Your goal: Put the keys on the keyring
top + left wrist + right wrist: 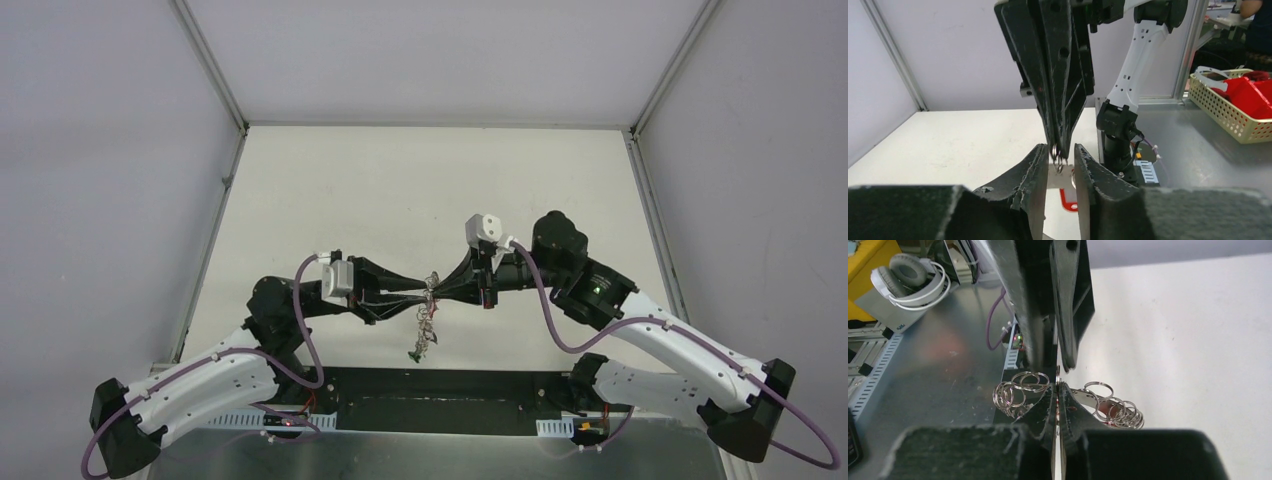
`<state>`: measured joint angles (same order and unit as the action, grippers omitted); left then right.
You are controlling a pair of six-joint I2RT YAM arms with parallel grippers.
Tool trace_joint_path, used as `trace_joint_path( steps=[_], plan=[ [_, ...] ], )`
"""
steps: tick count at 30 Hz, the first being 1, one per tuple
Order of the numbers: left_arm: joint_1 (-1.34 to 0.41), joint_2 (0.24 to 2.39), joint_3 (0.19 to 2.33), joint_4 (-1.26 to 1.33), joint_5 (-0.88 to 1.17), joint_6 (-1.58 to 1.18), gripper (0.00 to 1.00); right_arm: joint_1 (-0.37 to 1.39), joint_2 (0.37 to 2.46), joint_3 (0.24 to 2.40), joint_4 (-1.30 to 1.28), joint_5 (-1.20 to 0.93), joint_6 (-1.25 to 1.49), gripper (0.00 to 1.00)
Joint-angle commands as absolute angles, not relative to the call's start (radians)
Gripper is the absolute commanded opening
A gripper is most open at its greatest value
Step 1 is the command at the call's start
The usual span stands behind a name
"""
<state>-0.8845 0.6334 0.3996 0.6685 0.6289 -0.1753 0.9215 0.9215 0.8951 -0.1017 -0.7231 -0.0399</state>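
Both grippers meet tip to tip above the near middle of the table. My right gripper (1057, 386) is shut on the thin edge of the keyring (1083, 392), whose silver split rings (1015, 387) fan out on both sides of its fingers. The keyring (427, 318) hangs below the tips, with a green-tagged key (413, 352) dangling at its bottom. My left gripper (1060, 150) is open, its fingers standing either side of the right gripper's tips. A red tag (1068, 202) and a flat silver piece show lower in the gap between the left fingers.
A black base strip (440, 395) runs along the table's near edge between the arm bases. Off the table, a perforated basket with red parts (1228, 107) stands on a grey bench. White headphones (908, 275) lie on a shelf. Grey walls enclose the table.
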Motion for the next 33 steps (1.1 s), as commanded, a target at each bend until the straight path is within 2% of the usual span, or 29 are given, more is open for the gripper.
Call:
trace_joint_path(
  steps=[1,3,5,12,16,23,33],
  plan=[
    [-0.893,0.568,0.463,0.561,0.607,-0.128,0.34,0.919,0.938,0.986,-0.256,-0.694,-0.114,0.00],
    [-0.892,0.545,0.488,0.447,0.586,-0.096,0.42,0.919,0.958,1.028,-0.357,-0.676,-0.158,0.00],
    [-0.892,0.534,0.525,0.316,0.581,-0.060,0.46,0.919,0.980,1.075,-0.465,-0.651,-0.197,0.00],
    [-0.892,0.627,0.647,0.008,0.592,0.023,0.47,0.918,1.072,1.216,-0.749,-0.582,-0.282,0.00],
    [-0.894,0.704,0.664,0.017,0.619,0.014,0.47,0.919,1.135,1.289,-0.870,-0.560,-0.294,0.00],
    [-0.907,0.780,0.613,0.184,0.617,-0.060,0.46,0.919,1.246,1.402,-1.047,-0.485,-0.321,0.00],
    [-0.942,0.840,0.517,0.380,0.575,-0.100,0.40,0.918,1.260,1.382,-1.015,-0.576,-0.300,0.00]
  ],
)
